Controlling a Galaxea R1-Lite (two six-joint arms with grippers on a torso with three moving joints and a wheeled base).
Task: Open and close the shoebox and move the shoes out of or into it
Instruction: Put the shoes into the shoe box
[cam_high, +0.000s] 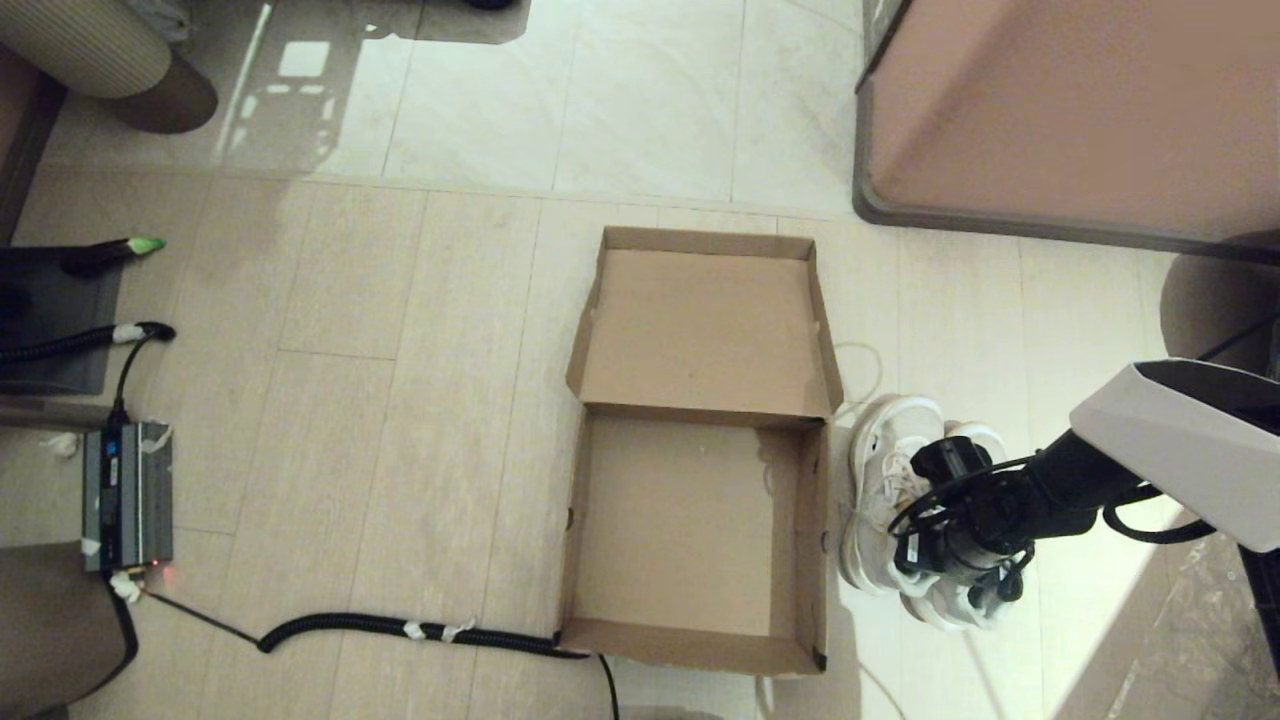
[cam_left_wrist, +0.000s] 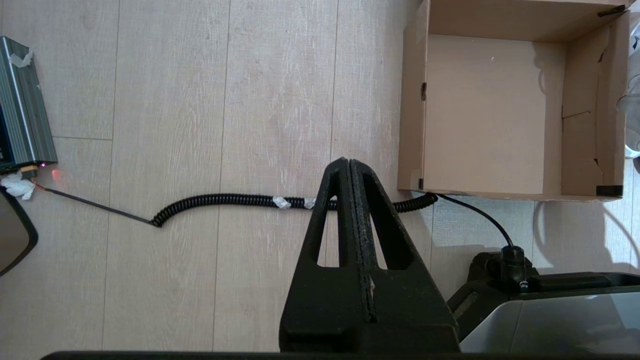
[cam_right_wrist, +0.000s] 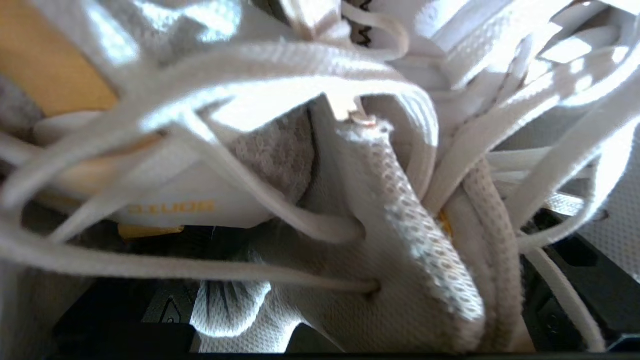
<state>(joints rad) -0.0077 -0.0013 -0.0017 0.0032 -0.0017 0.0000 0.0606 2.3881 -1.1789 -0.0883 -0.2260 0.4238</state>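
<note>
The brown shoebox (cam_high: 575, 520) stands open on the floor with nothing inside, its lid (cam_high: 700, 320) flipped flat to the far side. The white mesh shoes (cam_high: 885, 470) lie side by side on the floor against the box's right wall. My right gripper (cam_high: 960, 560) reaches down into them. In the right wrist view the shoes' mesh collars (cam_right_wrist: 400, 225) and laces are bunched together between the dark fingers (cam_right_wrist: 150, 310), which hold them. My left gripper (cam_left_wrist: 348, 162) hangs shut and empty over the floor, left of the box (cam_left_wrist: 480, 115).
A black coiled cable (cam_high: 400, 630) runs along the floor to the box's near left corner. A grey electronics unit (cam_high: 127, 495) sits at the far left. A large pinkish-brown cabinet (cam_high: 1080, 110) fills the back right. The robot base (cam_left_wrist: 550, 310) lies close to the box's near side.
</note>
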